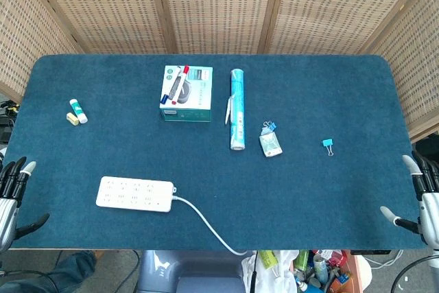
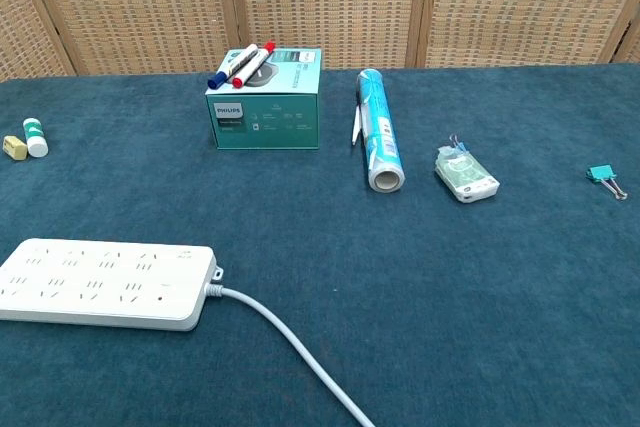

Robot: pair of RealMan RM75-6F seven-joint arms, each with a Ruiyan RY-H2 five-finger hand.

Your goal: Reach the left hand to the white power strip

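The white power strip (image 1: 134, 194) lies flat near the table's front left, its white cable (image 1: 206, 223) trailing off the front edge; the chest view shows the white power strip (image 2: 103, 283) at lower left. My left hand (image 1: 12, 195) sits at the table's left front corner, fingers apart, holding nothing, well left of the strip. At the right front corner my right hand (image 1: 420, 195) is likewise spread and empty. Neither hand appears in the chest view.
A teal box (image 1: 186, 94) with markers (image 1: 176, 83) on top stands at the back centre. Beside it lie a rolled tube (image 1: 236, 109), a small packet with a clip (image 1: 270, 141), and a teal binder clip (image 1: 328, 145). A small bottle (image 1: 78, 110) lies at left.
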